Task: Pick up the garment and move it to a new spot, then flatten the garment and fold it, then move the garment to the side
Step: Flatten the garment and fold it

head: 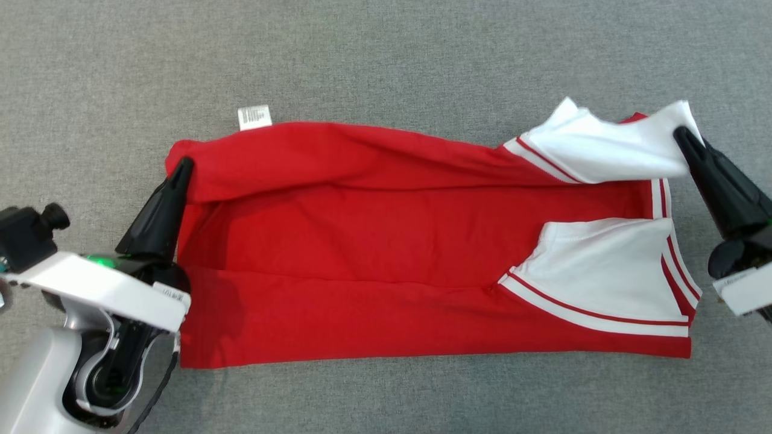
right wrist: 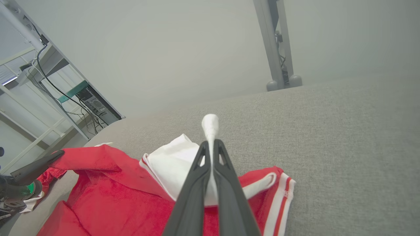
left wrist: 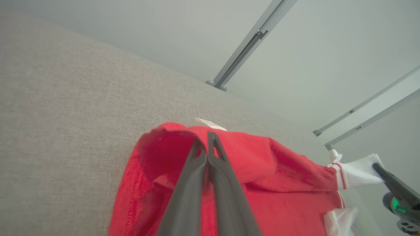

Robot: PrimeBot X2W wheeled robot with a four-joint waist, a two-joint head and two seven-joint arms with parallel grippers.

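Here the red garment (head: 386, 253) is lying across the grey cloth surface (head: 386, 48). Its near hem is resting flat and straight closest to the robot, with one white sleeve (head: 609, 271) lying on top at the right. A lengthwise fold seems to be under way, as the far edge is being held up off the surface. Doing it well means bringing both ends toward the near hem together and level, with the cloth between them taut so no wrinkle gets trapped. The left gripper (head: 184, 166) is pinching the red far corner, jaws clamped tight on the cloth. The right gripper (head: 681, 134) is clamping the tip of the other white sleeve (head: 603, 150) likewise. Beyond them, a white label (head: 254, 116) is sticking out from the far edge.
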